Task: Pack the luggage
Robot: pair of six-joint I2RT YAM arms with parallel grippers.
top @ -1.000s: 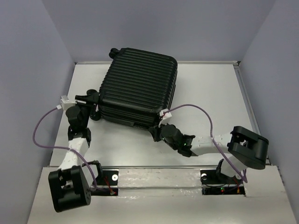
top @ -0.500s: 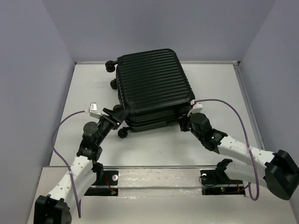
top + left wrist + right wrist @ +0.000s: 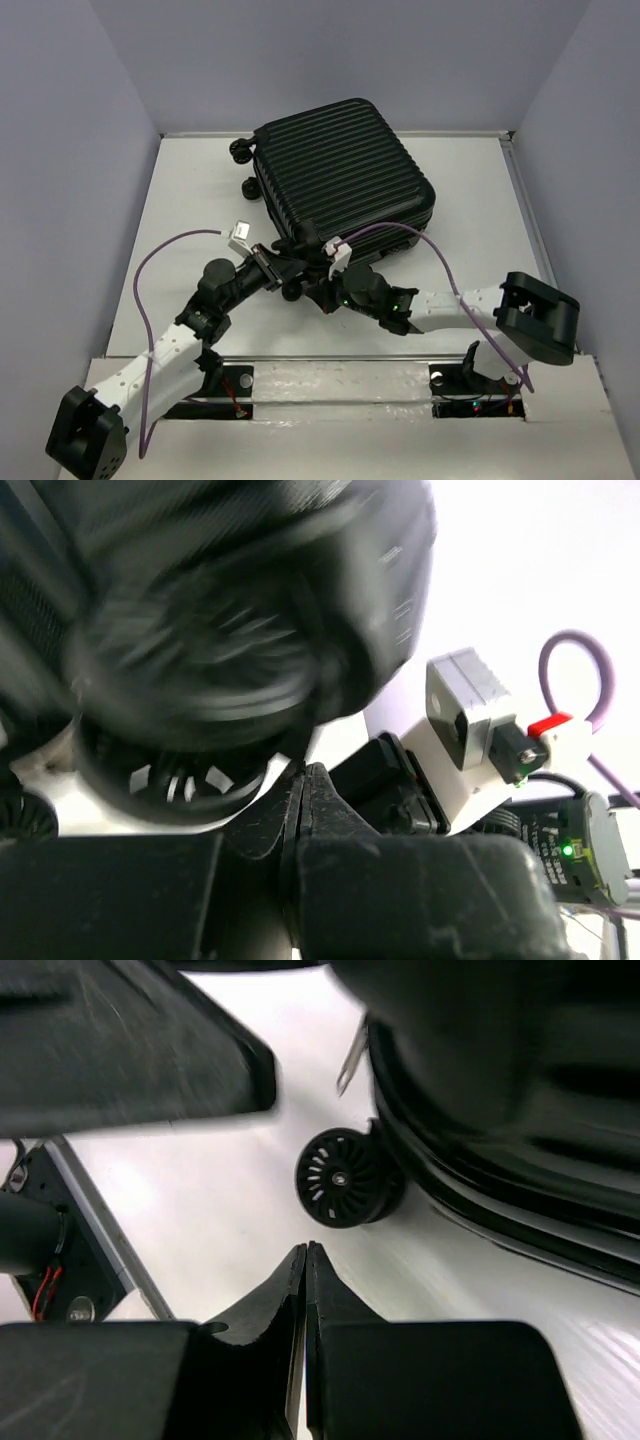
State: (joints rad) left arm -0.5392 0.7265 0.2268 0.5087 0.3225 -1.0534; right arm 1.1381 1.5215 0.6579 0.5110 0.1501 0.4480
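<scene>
- Top view: the suitcase (image 3: pixel 342 180) lies shut on the bench (image 3: pixel 470 220).
- Left hand (image 3: pixel 283 268) and right hand (image 3: pixel 322 290) are closed, holding nothing.
- Pushing at the wheel (image 3: pixel 344 1177) may just slide the case.

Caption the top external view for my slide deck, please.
Two arms with shut grippers, left gripper and right gripper, meet at the near corner of the closed black luggage on the table.

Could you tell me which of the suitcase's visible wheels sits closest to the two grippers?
The wheel at the luggage's near corner, right between both arms' shut jaws; the others cluster at the far-left corner.
</scene>
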